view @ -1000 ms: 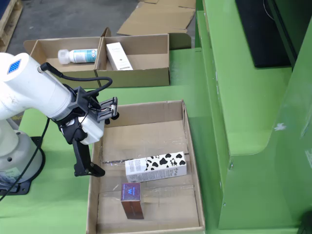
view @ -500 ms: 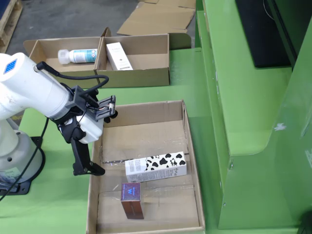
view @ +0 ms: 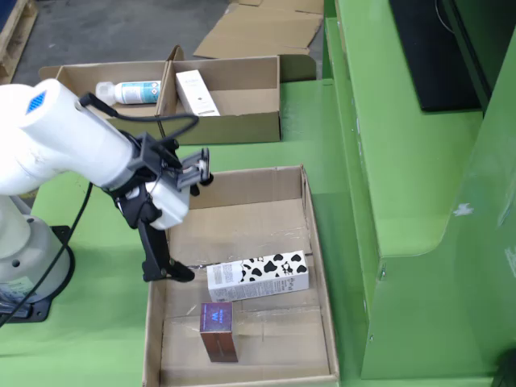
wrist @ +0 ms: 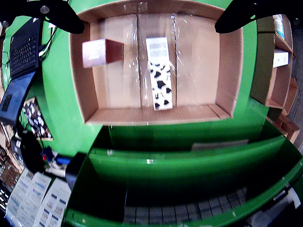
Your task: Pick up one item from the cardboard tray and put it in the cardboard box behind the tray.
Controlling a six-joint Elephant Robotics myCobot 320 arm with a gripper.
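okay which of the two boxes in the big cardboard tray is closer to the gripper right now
The cow-patterned carton, the long white one with black spots lying on its side. In the fixed view it sits just right of the gripper, while the small dark red box lies further toward the tray's near end.

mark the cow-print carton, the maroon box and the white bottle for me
cow-print carton (view: 258, 276): fixed view, middle of its long top face.
maroon box (view: 218, 330): fixed view, its front side.
white bottle (view: 133, 91): fixed view, its body, in the rear box's left compartment.
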